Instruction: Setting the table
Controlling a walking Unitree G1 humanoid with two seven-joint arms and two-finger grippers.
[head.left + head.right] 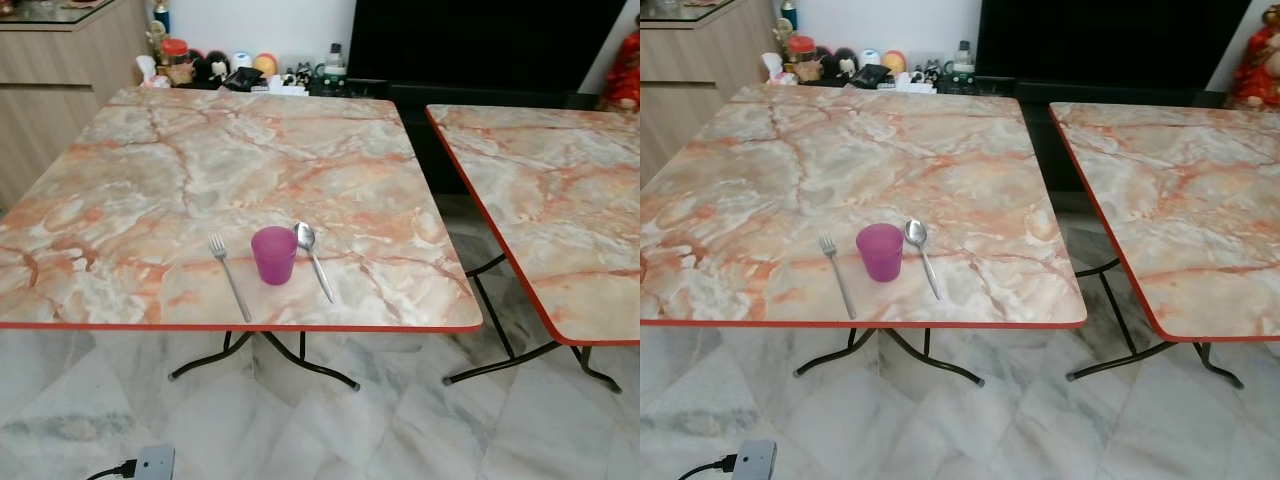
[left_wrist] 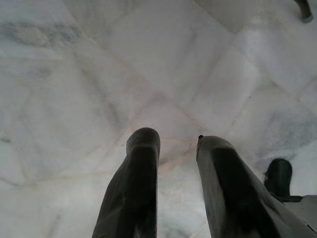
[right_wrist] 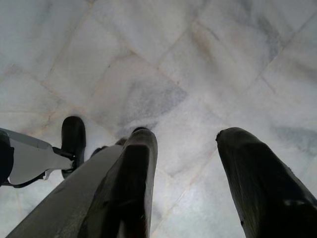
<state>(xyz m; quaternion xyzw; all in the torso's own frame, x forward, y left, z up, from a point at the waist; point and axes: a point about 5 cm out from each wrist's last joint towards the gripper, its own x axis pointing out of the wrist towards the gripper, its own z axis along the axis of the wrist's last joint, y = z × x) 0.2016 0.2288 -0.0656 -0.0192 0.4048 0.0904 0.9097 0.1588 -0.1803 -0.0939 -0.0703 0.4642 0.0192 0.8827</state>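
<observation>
A purple plastic cup (image 1: 273, 254) stands near the front edge of a marble-patterned folding table (image 1: 180, 160). A metal fork (image 1: 229, 275) lies just left of the cup and a metal spoon (image 1: 313, 258) just right of it, both pointing away from me. My left gripper (image 2: 176, 141) hangs over the pale marble floor, open with nothing between its black fingers. My right gripper (image 3: 183, 136) also hangs above the floor, open and holding nothing.
A second matching table (image 1: 560, 190) stands to the right with a narrow gap between the two. Clutter of bottles and toys (image 1: 240, 70) lines the far edge by a dark TV. A wooden cabinet (image 1: 60, 70) is at far left. My left gripper's wrist camera hangs above the floor.
</observation>
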